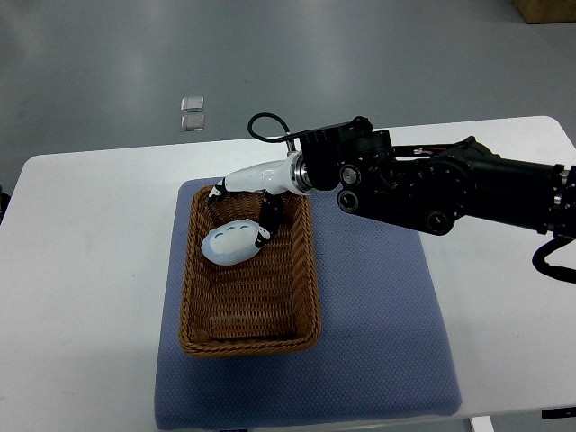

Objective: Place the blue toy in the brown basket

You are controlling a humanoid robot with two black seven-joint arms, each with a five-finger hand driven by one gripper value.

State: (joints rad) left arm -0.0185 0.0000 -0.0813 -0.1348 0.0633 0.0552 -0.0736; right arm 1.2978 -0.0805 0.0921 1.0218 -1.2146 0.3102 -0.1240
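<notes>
We see the blue toy (pixel 230 243) in the upper part of the brown basket (pixel 248 337), a bit left of the middle of the frame. It is a soft, rounded, pale blue lump with a row of small dark marks on top. We cannot read any words or labels on it, or on anything else here.

The right hand (pixel 255 205) reaches in from the right edge of the frame. Its arm is black, and the part near the hand is white. The fingers (pixel 266 225) are white with black tips. They point down into the basket and touch the right side of the toy. They are not gripping it.

The basket is woven and long, and it sits on a blue mat (pixel 378 315). The mat lies on the white tabletop (pixel 81 270). Near the top of the frame, on the grey floor (pixel 108 63), there are two small clear squares (pixel 192 113).
</notes>
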